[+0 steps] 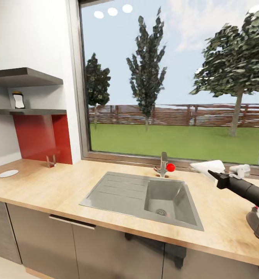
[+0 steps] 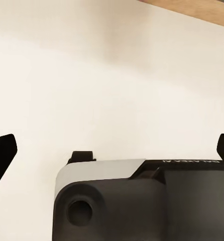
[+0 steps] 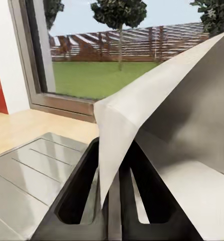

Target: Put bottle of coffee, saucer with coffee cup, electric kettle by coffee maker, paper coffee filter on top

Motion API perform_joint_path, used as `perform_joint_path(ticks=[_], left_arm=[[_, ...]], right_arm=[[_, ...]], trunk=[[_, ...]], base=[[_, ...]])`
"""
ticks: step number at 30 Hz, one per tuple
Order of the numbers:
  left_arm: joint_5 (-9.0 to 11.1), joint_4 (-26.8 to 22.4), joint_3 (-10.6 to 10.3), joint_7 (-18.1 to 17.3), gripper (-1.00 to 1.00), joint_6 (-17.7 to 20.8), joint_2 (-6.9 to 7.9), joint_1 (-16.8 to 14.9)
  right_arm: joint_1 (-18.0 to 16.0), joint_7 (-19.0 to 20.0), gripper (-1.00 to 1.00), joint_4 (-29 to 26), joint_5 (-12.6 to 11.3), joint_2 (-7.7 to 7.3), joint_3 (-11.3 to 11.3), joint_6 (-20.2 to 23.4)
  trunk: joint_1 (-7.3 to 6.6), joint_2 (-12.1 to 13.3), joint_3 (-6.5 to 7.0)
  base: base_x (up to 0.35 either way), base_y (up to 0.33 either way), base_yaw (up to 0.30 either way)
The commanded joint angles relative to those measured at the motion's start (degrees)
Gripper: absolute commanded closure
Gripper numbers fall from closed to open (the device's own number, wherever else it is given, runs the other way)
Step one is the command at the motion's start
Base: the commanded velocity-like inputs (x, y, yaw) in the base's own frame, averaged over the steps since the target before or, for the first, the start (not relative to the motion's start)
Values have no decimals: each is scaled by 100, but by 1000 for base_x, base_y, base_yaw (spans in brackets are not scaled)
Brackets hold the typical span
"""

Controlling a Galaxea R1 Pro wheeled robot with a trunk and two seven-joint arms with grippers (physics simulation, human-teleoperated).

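Clearly the step in hand is the paper coffee filter (image 1: 208,167): the right gripper (image 1: 214,176) holds it above the bench (image 1: 59,190), just to the right of the sink (image 1: 121,193) and in front of the window. In the right wrist view the jaws are pressed together on a fold of the white filter (image 3: 157,115), which fans out over the dark fingers (image 3: 77,186). The right arm reaches in from the right edge of the head view, forearm roughly level, with the gripper pointing left and slightly up toward the faucet (image 1: 163,162). A dark rounded body at the far right edge, below the arm, may be the coffee maker, but too little of it shows to tell. If so, the next move calls for swinging the arm back to the right and lowering the filter onto the machine's top before parting the jaws. The left gripper (image 2: 112,150) hangs with its finger tips wide apart, holding nothing, facing a pale surface. Elsewhere, the bottle of coffee (image 1: 18,100) stands on the kitchen shelf (image 1: 32,111), and the saucer (image 1: 8,173) lies at the far left of the bench, both yet to be brought over.
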Motion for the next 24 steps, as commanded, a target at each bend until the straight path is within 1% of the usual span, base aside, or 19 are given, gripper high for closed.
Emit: perform_joint_path(ticks=[1, 2, 3, 4, 6, 7, 8, 11, 12, 13, 14, 15, 16, 17, 18, 19, 20, 22, 24], left_arm=[[4, -9, 9, 2, -100, -7, -2, 2], [4, -9, 9, 2, -100, -7, -2, 2], [4, -9, 9, 1, -100, -7, -2, 2], [4, -9, 9, 1, -100, -7, -2, 2], [4, -9, 9, 2, -100, -7, -2, 2], [4, -9, 9, 1, -100, -7, -2, 2], [4, -9, 9, 1, -100, -7, -2, 2], [4, -9, 9, 0, -100, -7, -2, 2], [4, -9, 9, 0, -100, -7, -2, 2], [4, -9, 9, 0, -100, -7, -2, 2], [4, -9, 9, 0, -100, -7, -2, 2], [4, -9, 9, 0, -100, -7, -2, 2], [4, -9, 9, 0, -100, -7, 0, 2], [4, -9, 9, 0, -100, -7, 3, 2], [4, -9, 9, 0, -100, -7, 2, 2], [4, -9, 9, 0, -100, -7, 0, 2], [4, -9, 9, 0, -100, -7, 0, 2], [4, -9, 9, 0, -100, -7, -1, 2], [4, -9, 9, 0, -100, -7, -1, 2]], right_arm=[[-164, 30, 100, -6, 136, -48, 45, 154], [-316, 29, 100, -7, 244, -93, 107, 259], [-923, 35, 100, -8, 734, -346, 417, 734], [-1065, 37, 100, -9, 835, -423, 492, 851], [-1674, 40, 100, -9, 1084, -736, 857, 1322], [-1993, 40, 100, -9, 1153, -867, 1102, 1558], [-2484, 34, 100, -8, 1270, -1045, 1471, 1878], [-3007, 34, 100, -3, 1482, -1184, 1803, 2074], [-3353, 37, 100, 14, 1678, -1240, 2006, 2150], [-3527, 40, 100, 34, 1788, -1259, 2105, 2177], [-4290, 57, 100, 299, 2282, -1311, 2521, 2241], [-4736, 82, 100, 586, 2549, -1336, 2702, 2257], [-4961, 104, 100, 758, 2680, -1361, 2775, 2263], [-5409, 195, 100, 1154, 2936, -1468, 2899, 2268], [-5624, 275, 100, 1367, 3060, -1553, 2971, 2268], [-6042, 513, 100, 1813, 3306, -1756, 3181, 2250], [-6240, 651, 100, 2030, 3430, -1857, 3330, 2238], [-6926, 1172, 100, 2798, 3930, -2208, 4073, 2111], [-7337, 1656, 100, 3229, 4317, -2425, 4563, 1709]], trunk=[[1, -6, -8], [1, -6, -8], [1, -6, -8], [1, -6, -8], [1, -6, -8], [1, -6, -8], [1, -6, -8], [1, -6, -8], [1, -6, -8], [1, -6, -8], [1, -6, -8], [1, -6, -8], [1, -6, -8], [1, -6, -8], [1, -6, -8], [1, -6, -8], [1, -6, -8], [1, -6, -8], [1, -6, -8]], base=[[0, 0, 0], [0, 0, 0], [0, 0, 0], [0, 0, 0], [0, 0, 0], [0, 0, 0], [0, 0, 0], [0, 0, 0], [0, 0, 0], [0, 0, 0], [0, 0, 0], [0, 0, 0], [0, 0, 0], [0, 0, 0], [0, 0, 0], [0, 0, 0], [0, 0, 0], [0, 0, 0], [0, 0, 0]])
